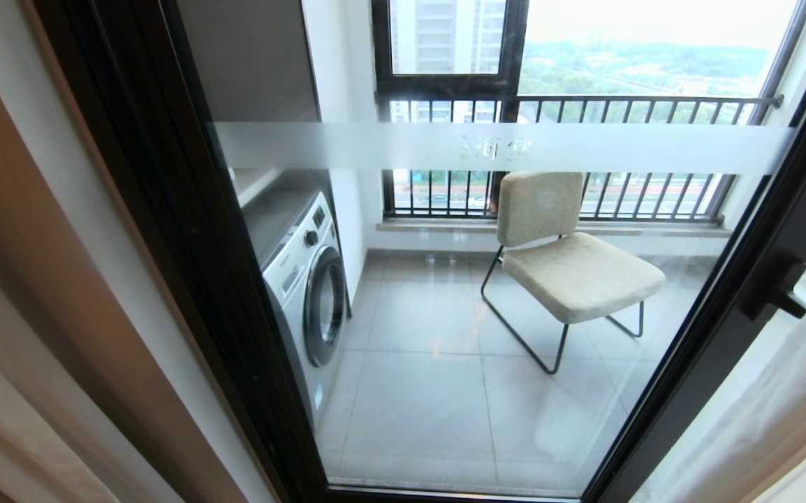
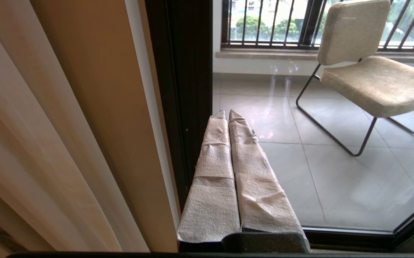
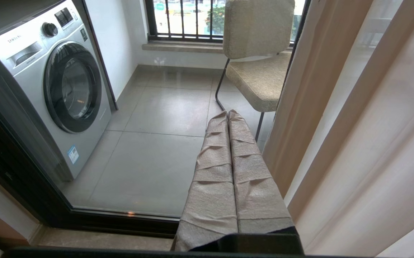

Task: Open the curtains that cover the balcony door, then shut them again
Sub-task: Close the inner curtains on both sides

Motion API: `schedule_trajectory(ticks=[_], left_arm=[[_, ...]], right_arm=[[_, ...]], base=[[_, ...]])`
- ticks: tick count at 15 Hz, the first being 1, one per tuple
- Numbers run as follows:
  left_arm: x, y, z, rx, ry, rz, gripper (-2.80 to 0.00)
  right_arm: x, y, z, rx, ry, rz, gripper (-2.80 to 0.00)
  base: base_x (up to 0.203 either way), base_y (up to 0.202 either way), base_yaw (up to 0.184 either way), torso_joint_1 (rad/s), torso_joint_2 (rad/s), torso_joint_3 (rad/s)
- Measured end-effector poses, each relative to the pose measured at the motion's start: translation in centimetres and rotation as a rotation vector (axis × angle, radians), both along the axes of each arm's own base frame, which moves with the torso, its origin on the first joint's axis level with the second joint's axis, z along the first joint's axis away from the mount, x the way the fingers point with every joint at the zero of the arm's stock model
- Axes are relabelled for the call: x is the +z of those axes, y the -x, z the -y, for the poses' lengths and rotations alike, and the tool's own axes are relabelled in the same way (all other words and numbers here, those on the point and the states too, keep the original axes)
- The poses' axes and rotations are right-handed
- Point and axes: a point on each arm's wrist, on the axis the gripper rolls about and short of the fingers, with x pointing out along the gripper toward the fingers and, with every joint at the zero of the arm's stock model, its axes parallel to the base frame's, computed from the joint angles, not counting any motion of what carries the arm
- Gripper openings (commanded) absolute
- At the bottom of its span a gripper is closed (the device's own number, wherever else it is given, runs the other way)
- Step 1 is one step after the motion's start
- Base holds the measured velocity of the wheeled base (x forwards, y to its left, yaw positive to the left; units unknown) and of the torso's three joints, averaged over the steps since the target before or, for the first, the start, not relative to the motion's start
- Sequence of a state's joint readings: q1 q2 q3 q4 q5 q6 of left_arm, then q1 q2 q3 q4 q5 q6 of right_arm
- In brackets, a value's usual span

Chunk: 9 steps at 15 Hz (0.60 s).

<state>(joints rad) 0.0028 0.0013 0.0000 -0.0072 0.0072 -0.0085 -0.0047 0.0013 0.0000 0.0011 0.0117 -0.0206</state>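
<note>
The balcony door, glass in a dark frame with a frosted band, fills the head view uncovered. Cream curtains hang bunched at its left edge, and white sheer curtains at its right. Neither arm shows in the head view. My left gripper, fingers wrapped in pale cloth, is shut on nothing, close to the left frame and beside the cream curtains. My right gripper is shut and empty, just beside the right curtains.
Behind the glass stand a washing machine on the left and a beige chair with a black wire frame on the tiled balcony floor. A barred window runs along the back. A dark door handle sits on the right frame.
</note>
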Motion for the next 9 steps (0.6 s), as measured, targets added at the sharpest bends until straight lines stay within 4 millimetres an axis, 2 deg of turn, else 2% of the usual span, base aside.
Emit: schedule_trajectory(ticks=[9], left_arm=[[0.0, 0.0, 0.0, 0.0, -0.001, 0.0, -2.8]], right_arm=[[0.01, 0.01, 0.0, 0.0, 0.0, 0.002, -2.8]], base=[[0.0, 0.0, 0.0, 0.0, 0.0, 0.0]])
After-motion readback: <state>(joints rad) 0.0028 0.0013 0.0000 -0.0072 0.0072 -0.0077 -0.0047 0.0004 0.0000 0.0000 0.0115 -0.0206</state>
